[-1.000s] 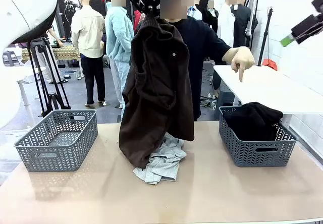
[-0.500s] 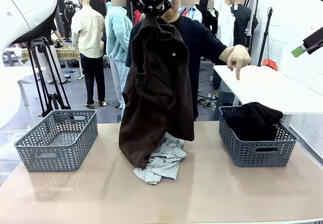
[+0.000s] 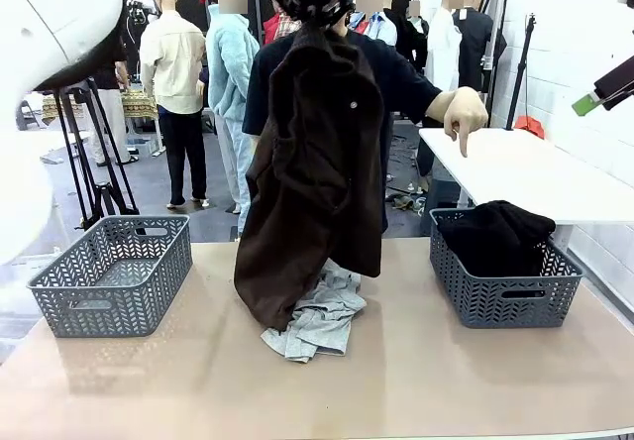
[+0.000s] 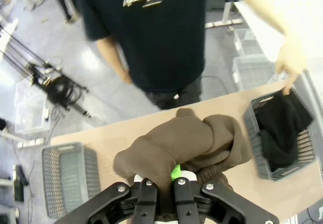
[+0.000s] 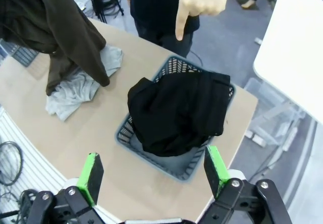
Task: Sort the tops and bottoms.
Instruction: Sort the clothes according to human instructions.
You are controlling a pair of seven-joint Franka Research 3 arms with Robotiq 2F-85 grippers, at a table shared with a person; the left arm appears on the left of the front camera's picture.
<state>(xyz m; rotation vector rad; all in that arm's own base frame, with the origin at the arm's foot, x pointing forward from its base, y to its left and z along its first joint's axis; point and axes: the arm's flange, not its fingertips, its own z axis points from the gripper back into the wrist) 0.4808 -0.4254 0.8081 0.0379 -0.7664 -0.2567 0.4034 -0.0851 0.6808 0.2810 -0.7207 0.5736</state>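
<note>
From my console I read this as the carrying step for a top: the left gripper [image 4: 161, 184] was clamped tight on a bunched fold of the dark brown garment [image 3: 312, 172] and held it high above the middle of the desk [image 3: 446, 381], so that the cloth hung in one long drape in front of the person. Its lower end reached down to the light grey T-shirt [image 3: 317, 321], which lay crumpled on the desk just beneath (I could not tell whether the two were touching or merely overlapping in my view). The black garment [image 3: 500, 234] sat heaped in the right basket [image 3: 505, 296], and the person's hand [image 3: 468, 115] pointed a finger straight down at that basket, which I took as the place for the brown one too. The left basket [image 3: 114, 281] held no clothing, so I judged it was meant for the bottoms. The right gripper [image 5: 154, 171] hung high on the near side of the right basket with its jaws spread wide and nothing between them. The next move, as I saw it, called for raising the brown garment until its hem cleared the T-shirt, swinging it across to the right basket without dragging the shirt along, and letting go only once it was over the black heap, with the right arm kept out of the way.
</note>
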